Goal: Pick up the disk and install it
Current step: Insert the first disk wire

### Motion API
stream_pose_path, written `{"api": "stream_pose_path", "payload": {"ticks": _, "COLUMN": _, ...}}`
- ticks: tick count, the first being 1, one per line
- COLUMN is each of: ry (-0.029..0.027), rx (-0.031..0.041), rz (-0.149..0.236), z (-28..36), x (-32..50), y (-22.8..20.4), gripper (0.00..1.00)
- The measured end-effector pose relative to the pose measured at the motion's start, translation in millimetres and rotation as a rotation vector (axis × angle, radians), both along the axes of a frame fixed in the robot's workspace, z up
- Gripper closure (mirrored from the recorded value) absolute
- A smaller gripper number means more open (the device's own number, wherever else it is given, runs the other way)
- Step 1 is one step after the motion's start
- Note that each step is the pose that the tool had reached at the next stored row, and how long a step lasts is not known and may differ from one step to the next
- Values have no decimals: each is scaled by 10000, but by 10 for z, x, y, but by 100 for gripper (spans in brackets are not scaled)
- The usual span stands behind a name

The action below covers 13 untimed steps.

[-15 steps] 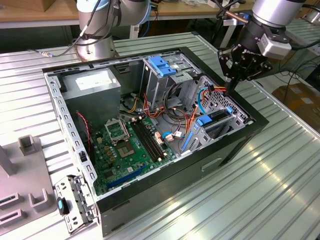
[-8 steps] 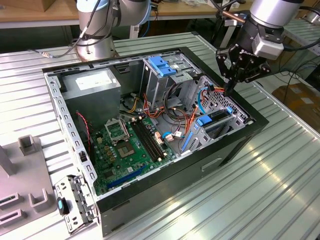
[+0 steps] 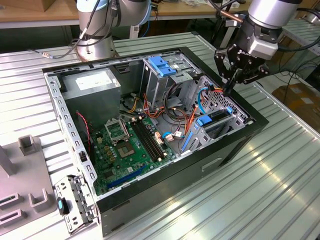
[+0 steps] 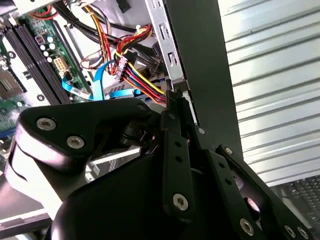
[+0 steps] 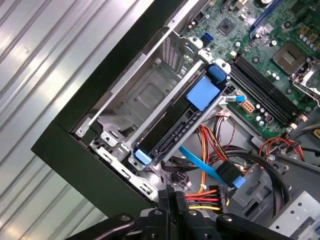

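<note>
You see only one edge of the disk (image 5: pixel 172 132), slotted in its cage (image 5: pixel 145 102); the gripper (image 3: pixel 229 89) hovers above, clenched, holding a wire bundle

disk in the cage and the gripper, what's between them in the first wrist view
In the first wrist view, a blue flat cable and a red-yellow-black wire bundle lie between the disk and the gripper.

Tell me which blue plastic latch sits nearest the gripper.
The lower blue plastic latch on the small grey drive cage just below the gripper; the other tops the taller cage farther off.
</note>
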<state>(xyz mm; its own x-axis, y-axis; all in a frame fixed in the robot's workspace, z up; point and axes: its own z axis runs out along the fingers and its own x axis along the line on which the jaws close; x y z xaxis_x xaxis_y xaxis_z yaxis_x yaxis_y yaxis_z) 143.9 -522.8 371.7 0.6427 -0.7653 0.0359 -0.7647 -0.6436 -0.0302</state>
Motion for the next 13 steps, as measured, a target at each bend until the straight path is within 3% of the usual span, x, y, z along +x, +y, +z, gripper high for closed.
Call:
{"api": "stream_pose_path", "payload": {"ticks": 8, "ry": 0, "rx": -1, "rz": -1834, "z": -20, "x": 0, "y": 0, "gripper": 83}}
{"api": "stream_pose_path", "payload": {"ticks": 10, "ry": 0, "rx": -1, "rz": -2061, "z": -21, "x": -1, "y": 0, "gripper": 83}}
{"api": "stream_pose_path", "payload": {"ticks": 13, "ry": 1, "rx": 0, "rz": -2079, "z": -22, "x": -27, "y": 0, "gripper": 83}}
